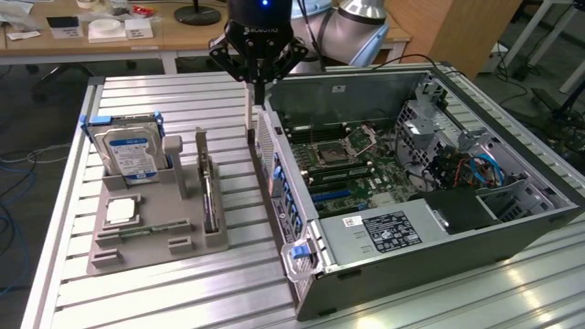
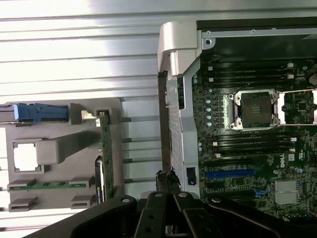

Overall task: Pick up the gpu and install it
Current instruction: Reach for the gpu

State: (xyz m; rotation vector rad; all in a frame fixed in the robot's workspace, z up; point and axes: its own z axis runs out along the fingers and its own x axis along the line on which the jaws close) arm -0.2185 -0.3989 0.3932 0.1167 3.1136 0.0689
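Note:
The gpu [image 1: 209,199] stands on its edge in a slot of the grey holder [image 1: 155,202], its silvery bracket end pointing up toward the far side. In the wrist view the gpu [image 2: 105,153] shows as a thin green-brown edge. My gripper [image 1: 259,88] hangs shut above the rear wall of the open computer case [image 1: 274,157], to the exterior view's right of the holder and apart from the card. I see no object between the fingertips [image 2: 166,174], which sit over a thin dark strip beside the case wall [image 2: 183,99]. The motherboard [image 2: 247,148] lies exposed, with a blue slot [image 2: 230,174].
The holder also carries a blue-labelled hard drive [image 1: 133,151], a square processor [image 1: 122,211] and a green memory stick [image 2: 49,185]. Slatted metal table [image 1: 219,288] surrounds both. A power supply [image 1: 393,229] and cables [image 1: 475,171] fill the case's near and right parts.

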